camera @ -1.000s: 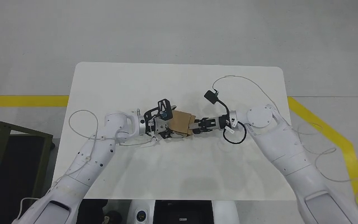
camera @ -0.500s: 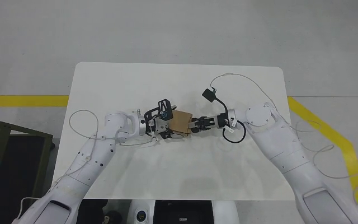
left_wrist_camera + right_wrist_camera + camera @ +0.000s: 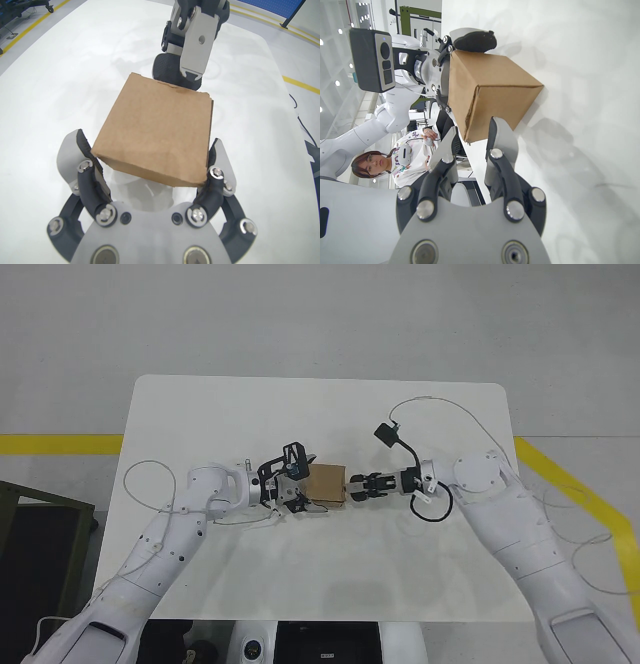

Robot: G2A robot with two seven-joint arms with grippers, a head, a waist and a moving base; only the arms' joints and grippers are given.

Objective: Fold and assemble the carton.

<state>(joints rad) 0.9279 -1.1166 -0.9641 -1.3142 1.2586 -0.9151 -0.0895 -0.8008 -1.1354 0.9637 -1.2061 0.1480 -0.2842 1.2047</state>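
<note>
A brown cardboard carton, folded into a closed-looking box, sits at the middle of the white table. My left gripper is open around its near end, one finger pad by each side wall. In the left wrist view the carton stretches away from that gripper. My right gripper stands at the opposite end, open a little, its fingertips at the carton's end face. In the right wrist view the carton has a lower corner just in front of the right gripper. The left gripper also rises behind the carton's far edge.
A loose white cable loops over the table by the left arm. A black cable and a thin white one trail from the right wrist. Bare table lies in front of and behind the carton.
The right gripper pressed in against the carton's end, then drew back slightly to the right. The carton turned from skewed to square between the arms. The left gripper stayed open.
</note>
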